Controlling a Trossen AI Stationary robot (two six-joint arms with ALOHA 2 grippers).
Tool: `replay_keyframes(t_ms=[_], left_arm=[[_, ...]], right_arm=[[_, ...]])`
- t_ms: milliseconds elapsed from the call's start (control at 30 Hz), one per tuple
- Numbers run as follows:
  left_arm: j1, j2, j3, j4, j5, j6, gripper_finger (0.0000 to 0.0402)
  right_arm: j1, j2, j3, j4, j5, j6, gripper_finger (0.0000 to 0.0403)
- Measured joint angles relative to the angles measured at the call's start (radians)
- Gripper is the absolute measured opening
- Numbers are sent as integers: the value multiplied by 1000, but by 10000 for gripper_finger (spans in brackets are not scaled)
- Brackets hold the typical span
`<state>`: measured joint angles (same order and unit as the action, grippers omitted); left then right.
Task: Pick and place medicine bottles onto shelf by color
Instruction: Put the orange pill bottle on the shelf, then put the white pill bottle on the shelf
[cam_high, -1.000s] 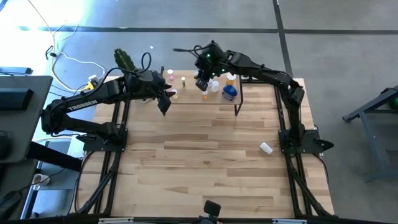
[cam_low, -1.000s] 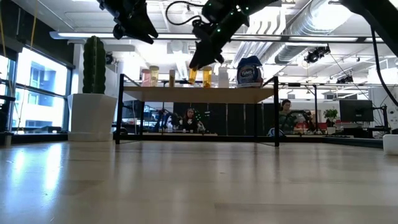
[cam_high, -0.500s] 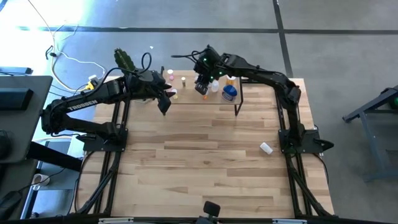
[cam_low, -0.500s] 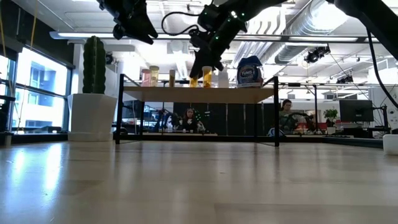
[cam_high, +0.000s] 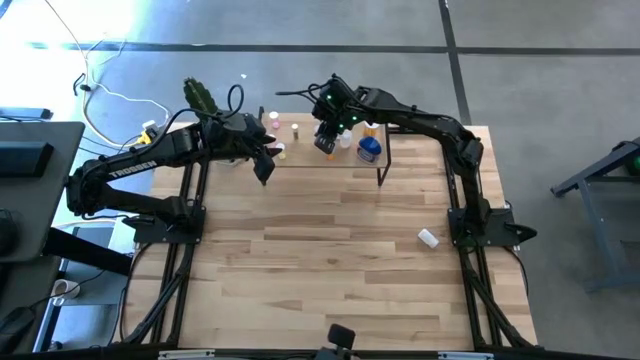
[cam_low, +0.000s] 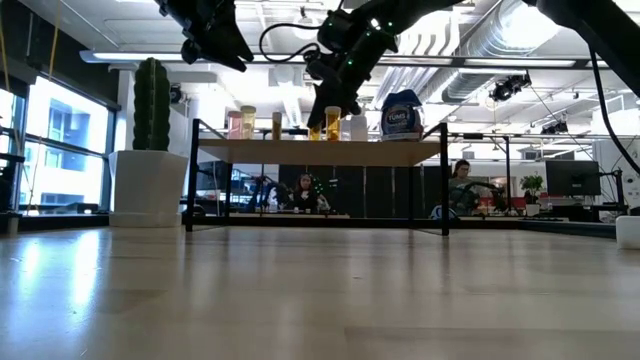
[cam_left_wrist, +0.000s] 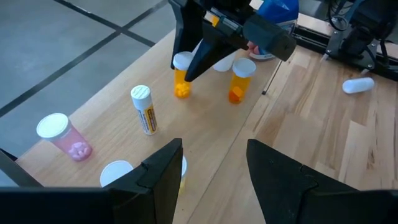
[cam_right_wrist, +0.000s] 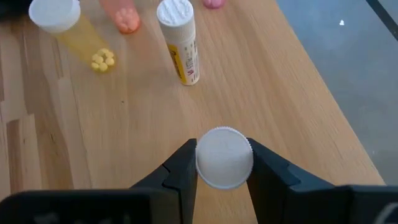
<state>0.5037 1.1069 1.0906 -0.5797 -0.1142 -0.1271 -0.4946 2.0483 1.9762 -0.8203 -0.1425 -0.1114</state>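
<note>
The shelf (cam_high: 300, 155) stands at the table's far edge and carries several small bottles. In the left wrist view they are a pink one (cam_left_wrist: 65, 138), a white tube (cam_left_wrist: 144, 110), two orange ones (cam_left_wrist: 240, 79) and the squat blue one (cam_left_wrist: 278, 11). My right gripper (cam_high: 325, 143) is over the middle of the shelf, shut on one orange bottle (cam_left_wrist: 181, 87). Open and holding nothing, my left gripper (cam_left_wrist: 211, 180) hovers above the shelf's left part. A white bottle (cam_high: 428, 238) lies on its side on the table's right. My right gripper pinches the orange bottle by its white cap (cam_right_wrist: 224, 157) between the two fingers (cam_right_wrist: 183, 171). It comes from above, pointing down. The bottle stands upright below the fingers, and its bottom (cam_low: 316, 134) appears to rest on the shelf board.
A cactus in a white pot (cam_low: 150, 150) stands by the shelf's left end. A yellow-pill bottle (cam_right_wrist: 74, 31) and the white tube (cam_right_wrist: 180, 40) stand close to the held bottle. The table's near half (cam_high: 330, 280) is bare wood.
My right gripper has come down a little over the shelf, still shut on the orange bottle. The bottle has gone from hanging above the board to standing low among the other bottles. My left gripper has kept still.
</note>
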Motion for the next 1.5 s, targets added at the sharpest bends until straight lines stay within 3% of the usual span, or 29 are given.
replay_keyframes(t_ms=[500, 767, 1500], left_arm=[[0, 0, 0, -10, 0, 0, 170], [0, 0, 0, -37, -2, 0, 170], [0, 0, 0, -44, 15, 1, 170]], right_arm=[[-3, 0, 0, 59, 1, -1, 147], [-3, 1, 8, 70, 34, -1, 149], [24, -7, 306, -220, 13, 61, 149]])
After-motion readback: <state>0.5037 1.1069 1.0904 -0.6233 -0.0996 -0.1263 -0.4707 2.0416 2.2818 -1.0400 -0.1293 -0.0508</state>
